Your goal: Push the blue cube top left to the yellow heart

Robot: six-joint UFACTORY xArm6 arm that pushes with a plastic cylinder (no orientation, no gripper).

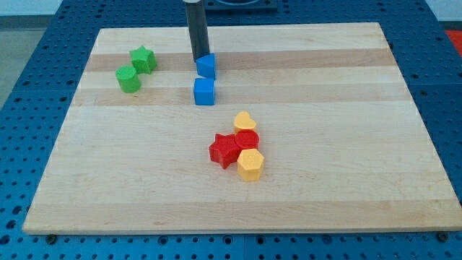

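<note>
My tip [198, 58] is being held against the upper blue block [207, 66] near the board's top edge. The blue cube [204, 92] is being approached; a push toward the yellow heart [245, 121] is judged next.

Straight dark grey rod, smooth, cylindrical; my tip [196, 58] blunt, same colour.

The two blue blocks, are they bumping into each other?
Touching. The camera view shows a lower corner of the upper blue block, beside my tip, meeting the lower blue cube.
</note>
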